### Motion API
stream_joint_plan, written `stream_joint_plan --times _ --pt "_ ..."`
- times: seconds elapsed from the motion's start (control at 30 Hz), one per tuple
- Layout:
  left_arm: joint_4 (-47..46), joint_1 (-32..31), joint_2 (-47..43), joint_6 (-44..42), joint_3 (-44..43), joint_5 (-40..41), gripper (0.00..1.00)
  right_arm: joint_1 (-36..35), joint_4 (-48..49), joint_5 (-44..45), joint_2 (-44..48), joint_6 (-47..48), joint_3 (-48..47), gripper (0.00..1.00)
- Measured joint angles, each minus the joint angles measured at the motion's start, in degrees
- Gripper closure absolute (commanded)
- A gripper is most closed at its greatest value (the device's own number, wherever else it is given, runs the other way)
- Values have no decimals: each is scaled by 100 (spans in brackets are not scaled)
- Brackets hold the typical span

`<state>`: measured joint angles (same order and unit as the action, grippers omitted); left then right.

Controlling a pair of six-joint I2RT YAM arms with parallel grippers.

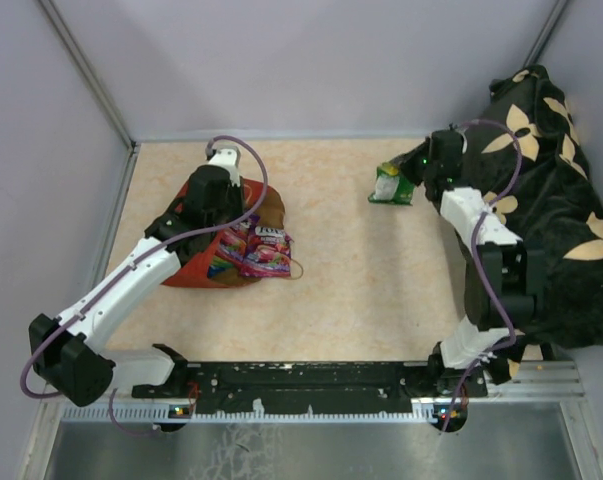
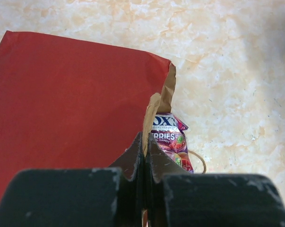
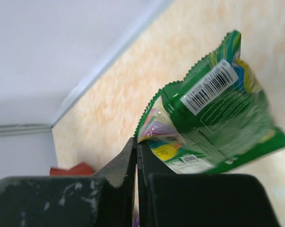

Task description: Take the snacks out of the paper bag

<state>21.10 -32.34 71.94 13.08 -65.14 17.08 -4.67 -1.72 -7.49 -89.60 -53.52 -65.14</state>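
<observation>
The red paper bag (image 1: 196,268) lies flat at the left of the table, its brown mouth facing right. Several glossy purple snacks (image 1: 261,250) stick out of the mouth. My left gripper (image 1: 239,212) is shut on the bag's brown upper rim; in the left wrist view the jaws (image 2: 146,139) pinch that paper edge, beside a purple Fox's berries packet (image 2: 168,137). My right gripper (image 1: 413,178) is shut on the corner of a green snack packet (image 1: 391,187) at the back right. In the right wrist view the green packet (image 3: 218,118) hangs tilted from the shut gripper (image 3: 136,142).
A black flower-patterned cloth (image 1: 551,200) is heaped along the right side behind the right arm. A thin brown handle loop (image 2: 199,158) lies on the table by the bag's mouth. Grey walls close in the table at the back and left.
</observation>
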Motion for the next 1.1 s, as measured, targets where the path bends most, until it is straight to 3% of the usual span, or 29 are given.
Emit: stream_joint_plan --times 0.07,0.13,0.2,0.27,0.37,0.47,0.57,0.67,0.77,0.83,1.1 --pt "39 0 7 0 0 -11 100 127 -76 81 -573 269 -791 100" --pt "44 0 0 0 2 -7 100 186 116 201 -710 457 -992 100" --pt "46 0 -7 0 4 -2 100 186 387 282 -588 527 -761 84" --pt "37 4 -15 0 15 -2 100 173 1008 380 -35 570 339 68" --pt "22 4 -15 0 52 -17 100 -35 1681 549 863 573 2358 28" --pt "-4 15 13 0 92 -61 100 -715 1751 999 1447 592 4013 18" --pt "-22 24 94 0 92 -118 100 -1049 1567 1412 2210 601 4402 17" --pt "-17 24 155 0 92 -155 100 -1047 1392 1998 2903 828 3853 19" --pt "-31 24 155 0 92 -170 100 -1043 1187 2509 2870 1333 2667 36" --pt "-33 24 155 0 92 -177 100 -979 1005 2728 2555 1628 1862 46" --pt "-28 24 155 -2 92 -221 100 -291 -350 2693 -240 2087 -800 61"
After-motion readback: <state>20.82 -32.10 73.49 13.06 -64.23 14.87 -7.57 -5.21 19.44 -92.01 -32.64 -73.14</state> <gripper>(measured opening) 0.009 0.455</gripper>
